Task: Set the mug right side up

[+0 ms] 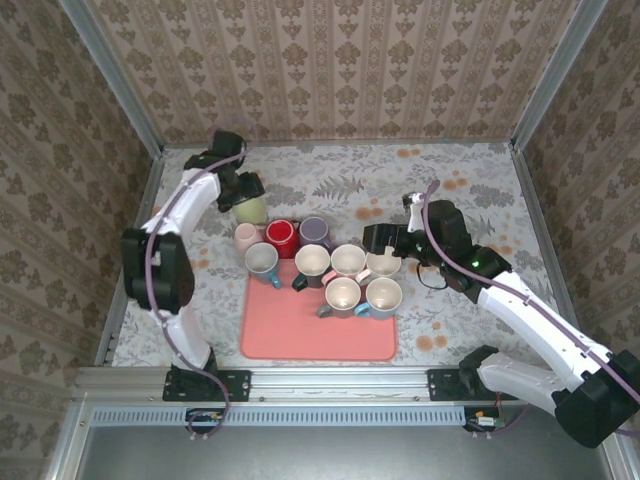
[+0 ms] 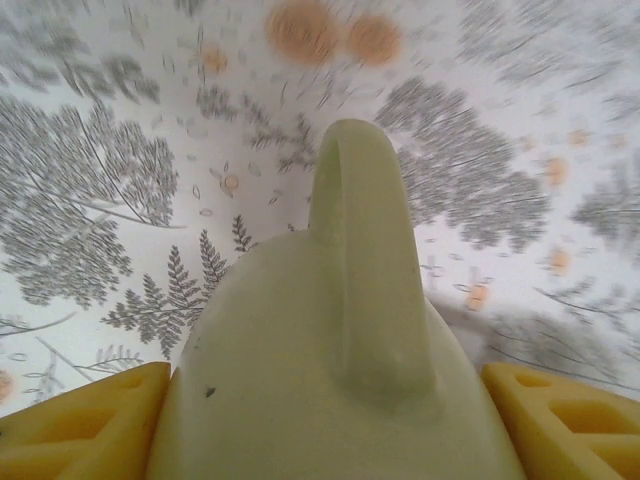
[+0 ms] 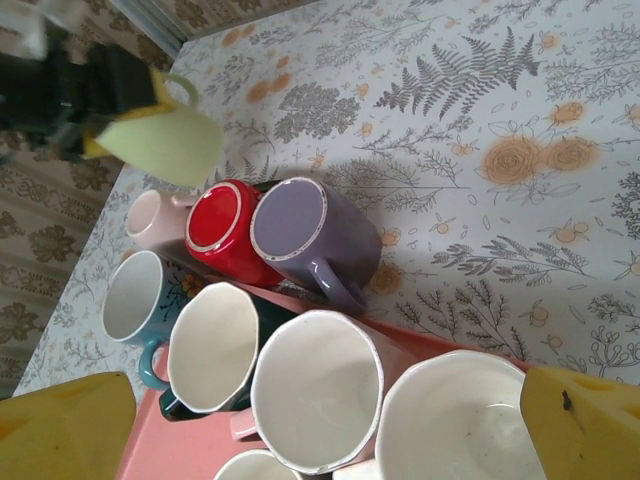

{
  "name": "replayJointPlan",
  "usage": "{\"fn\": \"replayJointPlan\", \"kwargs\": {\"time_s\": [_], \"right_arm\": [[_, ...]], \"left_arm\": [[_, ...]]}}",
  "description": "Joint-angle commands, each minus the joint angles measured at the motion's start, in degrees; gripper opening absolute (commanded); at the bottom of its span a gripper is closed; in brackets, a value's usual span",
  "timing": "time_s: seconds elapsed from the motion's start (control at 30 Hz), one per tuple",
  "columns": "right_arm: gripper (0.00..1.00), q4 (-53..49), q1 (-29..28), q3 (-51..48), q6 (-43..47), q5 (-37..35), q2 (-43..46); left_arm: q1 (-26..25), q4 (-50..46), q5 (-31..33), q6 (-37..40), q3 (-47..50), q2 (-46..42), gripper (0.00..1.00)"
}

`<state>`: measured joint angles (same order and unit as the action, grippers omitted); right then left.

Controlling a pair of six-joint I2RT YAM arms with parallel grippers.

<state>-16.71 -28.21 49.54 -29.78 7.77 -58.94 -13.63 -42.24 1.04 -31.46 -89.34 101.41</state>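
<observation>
**Left arm gripping the pale green mug behind the mug cluster**

Top view: the left gripper (image 1: 243, 192) is closed on the pale green mug (image 1: 252, 209). The mug sits over the floral tablecloth (image 1: 480, 190) at about 11 o'clock from the pink tray (image 1: 300, 340), just behind the back row of mugs.

Left wrist view: the yellow fingers (image 2: 80, 425) press against the mug's two flanks, and its handle runs up the middle of the body toward 12 o'clock. The cloth behind is blurred.

Right wrist view: the green mug hangs tilted in the left gripper at 10 o'clock, with its handle on the upper side. Which way its mouth faces cannot be told.

The right gripper (image 1: 382, 245) is at 2 o'clock from the tray, above the right end of the cluster. Its fingers are spread wide with nothing between them.

Back row of the cluster:
- The red mug (image 1: 281, 238) and the purple mug (image 1: 314, 232) stand base up, touching each other.
- The pink mug (image 1: 246, 236) is at 9 o'clock from the red one.

The teal mug (image 1: 262, 260) stands mouth up at the tray's 10 o'clock corner. Several cream-lined mugs (image 1: 348, 260) stand mouth up on the tray's far edge.
</observation>
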Motion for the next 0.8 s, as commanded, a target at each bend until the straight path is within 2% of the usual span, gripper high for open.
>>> {"fn": "replayJointPlan", "kwargs": {"time_s": [0.0, 0.13, 0.23, 0.4, 0.57, 0.7, 0.77], "right_arm": [[1.00, -1.74, 0.21, 2.15, 1.21, -1.28, 1.30], [1.00, -2.60, 0.17, 3.34, 0.89, -1.40, 1.71], [1.00, -3.47, 0.17, 4.05, 0.82, -1.68, 2.14], [0.98, -4.67, 0.08, 4.95, 0.66, -1.12, 2.60], [0.98, -5.30, 0.04, 4.96, 0.29, -0.75, 3.28], [0.98, -5.64, -0.01, 5.35, -0.50, 0.25, 3.30], [0.98, -6.11, -0.01, 5.74, -0.82, 1.04, 3.29]], "left_arm": [[-1.62, 7.57, -1.66, 7.34, 3.66, -11.38, 0.33], [-4.65, 17.33, -10.15, 14.60, 13.42, -23.42, 0.33], [-6.12, 26.06, -18.35, 15.69, 22.13, -32.65, 0.31], [-10.31, 37.23, -23.27, 15.81, 36.92, -43.77, 0.28], [-19.14, 37.94, -18.47, 24.21, 46.22, -53.07, 0.24], [-24.06, 34.30, -17.65, 27.99, 48.16, -56.87, 0.25], [-26.57, 30.54, -17.12, 32.40, 47.57, -57.83, 0.25]]}}
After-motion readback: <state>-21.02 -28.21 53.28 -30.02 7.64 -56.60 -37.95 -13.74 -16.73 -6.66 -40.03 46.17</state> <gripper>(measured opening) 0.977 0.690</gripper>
